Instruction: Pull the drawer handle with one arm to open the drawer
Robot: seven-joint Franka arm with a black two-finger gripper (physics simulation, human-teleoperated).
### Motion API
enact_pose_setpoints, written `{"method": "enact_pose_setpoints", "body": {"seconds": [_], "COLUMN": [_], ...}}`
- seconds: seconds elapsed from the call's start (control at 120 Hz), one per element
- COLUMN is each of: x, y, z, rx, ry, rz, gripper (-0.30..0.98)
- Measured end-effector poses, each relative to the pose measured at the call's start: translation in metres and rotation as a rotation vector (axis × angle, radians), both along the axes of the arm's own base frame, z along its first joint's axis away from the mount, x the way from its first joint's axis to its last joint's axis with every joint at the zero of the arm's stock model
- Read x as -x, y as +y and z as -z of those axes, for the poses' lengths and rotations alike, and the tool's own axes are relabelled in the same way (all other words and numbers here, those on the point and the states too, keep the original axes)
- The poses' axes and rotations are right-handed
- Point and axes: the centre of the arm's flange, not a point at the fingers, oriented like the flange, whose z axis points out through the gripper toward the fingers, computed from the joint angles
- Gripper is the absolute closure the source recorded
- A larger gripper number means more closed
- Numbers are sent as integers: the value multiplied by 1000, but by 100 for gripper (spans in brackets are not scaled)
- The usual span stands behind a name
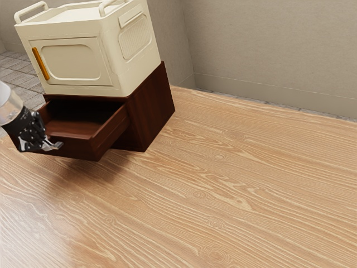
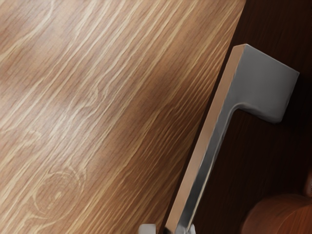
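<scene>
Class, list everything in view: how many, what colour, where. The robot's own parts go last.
Table: one, light brown wood, foreground
Cabinet: one, dark brown, on the table
Drawer: one, dark brown, pulled out of the cabinet
Drawer handle: one, grey, on the drawer's front
Rounded shape: one, reddish brown, near the drawer handle, unclear
Box: one, cream, on the cabinet
Rails: two, cream, atop the box
Box handle: one, orange, box's front
Walls: at least two, beige, background
Floor: one, grey, beyond the table
Gripper: one, black, at the drawer handle
Arm: one, whitish, exterior view's left
</scene>
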Motion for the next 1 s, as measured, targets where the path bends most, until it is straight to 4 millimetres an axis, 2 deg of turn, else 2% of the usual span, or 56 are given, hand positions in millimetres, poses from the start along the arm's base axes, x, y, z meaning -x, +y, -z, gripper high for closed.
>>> {"method": "enact_pose_setpoints", "body": {"seconds": [0.233, 0.35, 0.55, 0.717, 0.783, 0.892, 0.925, 1.0], "x": [2, 6, 11, 15, 15, 2, -3, -13], "y": [1, 1, 0, -6, -12, -15, -13, -9], "z": [2, 0, -6, -19, -35, -104, -120, -132], "rx": [2, 5, 2, 2, -6, -41, -46, -43], "ry": [3, -4, -17, -40, -52, -31, -10, 55], "rz": [-4, -6, -3, 7, 23, 38, 34, 19], "gripper": [79, 75, 68, 64, 58, 36, 32, 23]}}
